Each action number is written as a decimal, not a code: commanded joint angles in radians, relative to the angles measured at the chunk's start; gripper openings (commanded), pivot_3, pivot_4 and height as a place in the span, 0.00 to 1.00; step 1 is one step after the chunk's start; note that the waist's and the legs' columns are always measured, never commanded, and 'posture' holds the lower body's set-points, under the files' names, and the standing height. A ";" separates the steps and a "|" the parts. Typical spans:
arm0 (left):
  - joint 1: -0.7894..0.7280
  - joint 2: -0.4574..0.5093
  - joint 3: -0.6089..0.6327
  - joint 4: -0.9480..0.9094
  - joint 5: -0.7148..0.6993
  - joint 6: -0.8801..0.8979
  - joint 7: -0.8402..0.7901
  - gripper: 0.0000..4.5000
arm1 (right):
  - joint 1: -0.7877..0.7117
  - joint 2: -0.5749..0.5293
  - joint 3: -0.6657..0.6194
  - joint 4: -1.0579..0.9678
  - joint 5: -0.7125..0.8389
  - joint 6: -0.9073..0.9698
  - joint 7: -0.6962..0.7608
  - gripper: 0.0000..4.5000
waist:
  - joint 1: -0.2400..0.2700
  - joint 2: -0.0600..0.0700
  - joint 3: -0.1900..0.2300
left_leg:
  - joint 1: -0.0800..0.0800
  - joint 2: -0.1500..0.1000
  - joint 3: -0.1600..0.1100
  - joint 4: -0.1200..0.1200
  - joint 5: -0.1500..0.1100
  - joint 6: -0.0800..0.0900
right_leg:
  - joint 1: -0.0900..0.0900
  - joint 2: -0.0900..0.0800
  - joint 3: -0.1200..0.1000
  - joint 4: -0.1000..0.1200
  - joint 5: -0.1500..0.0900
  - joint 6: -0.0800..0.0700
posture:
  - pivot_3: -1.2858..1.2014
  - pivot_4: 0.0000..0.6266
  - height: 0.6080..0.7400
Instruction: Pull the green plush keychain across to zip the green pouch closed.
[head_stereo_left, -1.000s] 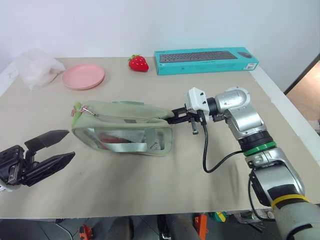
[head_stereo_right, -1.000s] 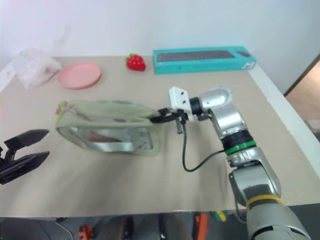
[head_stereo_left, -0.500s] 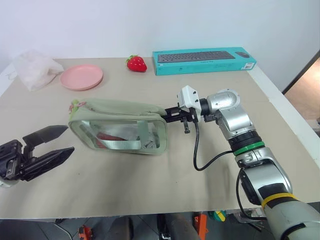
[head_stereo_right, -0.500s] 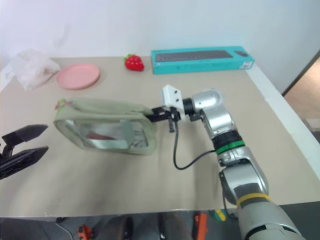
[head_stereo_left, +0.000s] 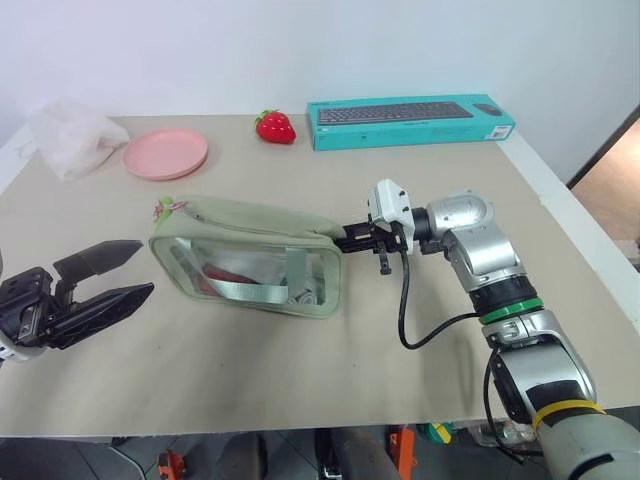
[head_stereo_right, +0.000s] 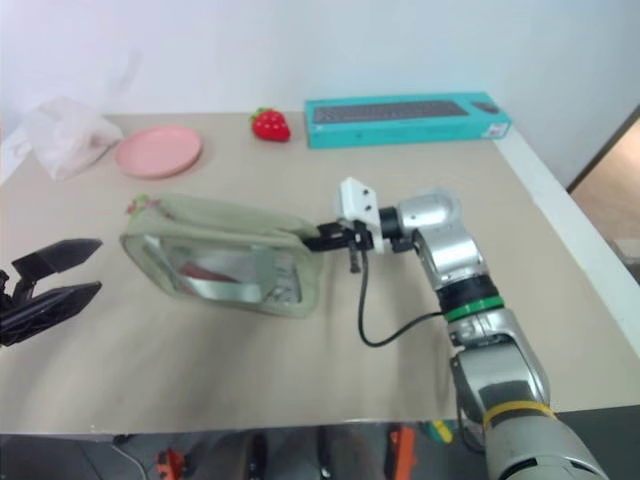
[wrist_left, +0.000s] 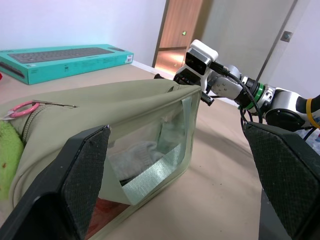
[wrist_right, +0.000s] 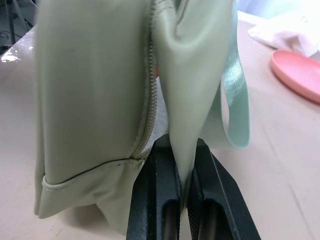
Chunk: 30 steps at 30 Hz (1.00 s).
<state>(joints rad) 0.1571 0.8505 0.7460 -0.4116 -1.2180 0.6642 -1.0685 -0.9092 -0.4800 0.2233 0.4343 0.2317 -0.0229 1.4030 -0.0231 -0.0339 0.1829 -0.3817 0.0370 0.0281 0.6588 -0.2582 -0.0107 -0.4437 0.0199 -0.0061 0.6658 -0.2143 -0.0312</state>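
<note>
The tabletop (head_stereo_left: 300, 400) carries the green pouch (head_stereo_left: 250, 262) at centre frame, its long axis running left to right and tipping slightly down toward the right. The right end effector (head_stereo_left: 347, 239) is clamped tight on the pouch's right end fabric. The left end effector (head_stereo_left: 105, 278), jaws spread wide and empty, waits at the lower left, just left of the pouch. The green plush keychain (head_stereo_left: 164, 207) sits at the pouch's upper left corner, nearer the left arm; the zipper looks open, I think.
</note>
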 joint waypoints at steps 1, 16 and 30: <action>-0.014 0.017 0.014 -0.007 -0.009 0.006 0.005 0.99 | -0.020 0.012 -0.026 -0.037 0.013 -0.035 0.001 0.08 | 0.000 0.000 0.000 | 0.000 0.000 0.000 0.000 0.000 0.000 | 0.000 0.001 0.000 0.000 0.000 0.000 | 0.52 0.24 1.00; -0.004 0.024 0.038 -0.014 -0.034 0.038 0.001 0.99 | -0.012 0.021 -0.053 -0.017 0.019 -0.024 -0.029 1.00 | 0.000 0.000 0.000 | 0.001 0.004 0.000 0.000 0.000 0.000 | 0.000 0.004 0.000 0.000 0.000 0.000 | 0.52 0.24 1.00; 0.058 -0.007 0.063 0.028 -0.009 0.032 -0.001 0.99 | -0.070 -0.162 -0.205 -0.023 0.046 0.050 -0.092 1.00 | 0.001 0.000 0.000 | 0.002 0.006 0.001 0.000 0.000 0.000 | 0.000 0.007 0.000 0.000 0.000 -0.003 | 0.52 0.24 1.00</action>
<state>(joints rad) 0.2109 0.8491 0.7804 -0.3864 -1.2248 0.7053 -1.0679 -0.9572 -0.6058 0.0671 0.4785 0.2403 -0.0119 1.3082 -0.0218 -0.0334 0.1832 -0.3799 0.0427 0.0289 0.6581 -0.2582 -0.0108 -0.4437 0.0272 -0.0060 0.6658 -0.2146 -0.0339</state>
